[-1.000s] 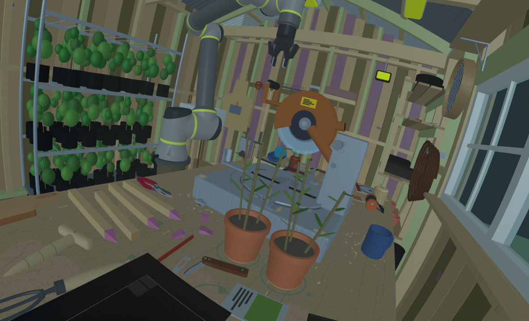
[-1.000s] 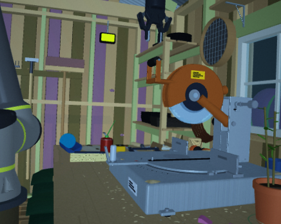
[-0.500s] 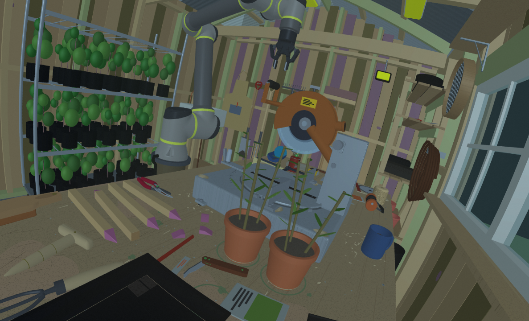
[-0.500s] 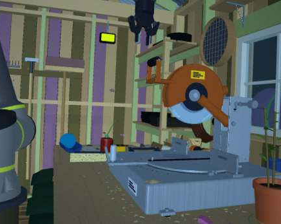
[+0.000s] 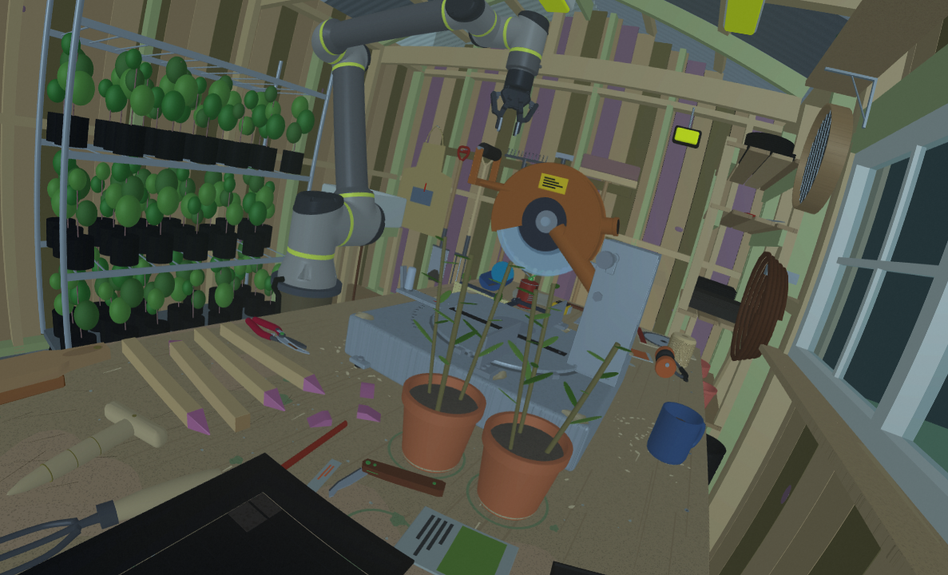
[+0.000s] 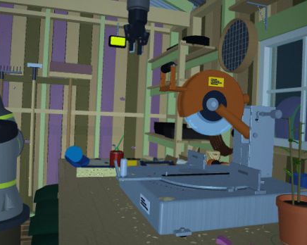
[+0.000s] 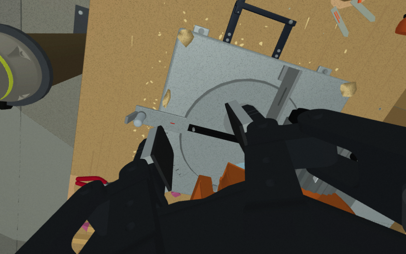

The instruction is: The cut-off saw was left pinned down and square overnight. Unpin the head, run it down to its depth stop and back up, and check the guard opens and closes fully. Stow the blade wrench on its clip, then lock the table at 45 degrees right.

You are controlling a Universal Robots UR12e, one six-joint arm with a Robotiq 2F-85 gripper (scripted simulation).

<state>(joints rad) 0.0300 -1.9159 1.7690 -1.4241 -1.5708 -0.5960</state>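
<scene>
The cut-off saw (image 5: 506, 336) sits in the middle of the bench. Its orange head (image 5: 549, 222) is raised. The pale guard covers the lower blade (image 6: 205, 123). The head's orange handle (image 6: 168, 79) sticks up at the front. The round table (image 7: 229, 126) shows a dark slot, and its lever with a pale knob (image 7: 136, 118) points off the base's edge. My gripper (image 5: 514, 118) hangs in the air above the handle, open and empty. I cannot pick out the blade wrench for certain.
Two terracotta pots (image 5: 484, 443) with tall bamboo stems stand in front of the saw. A blue mug (image 5: 674, 433) stands to the saw's right. Wooden stakes (image 5: 220, 375), red pruners (image 5: 273, 332) and a knife (image 5: 391, 475) lie on the bench's left. The arm's base (image 5: 313, 243) stands behind.
</scene>
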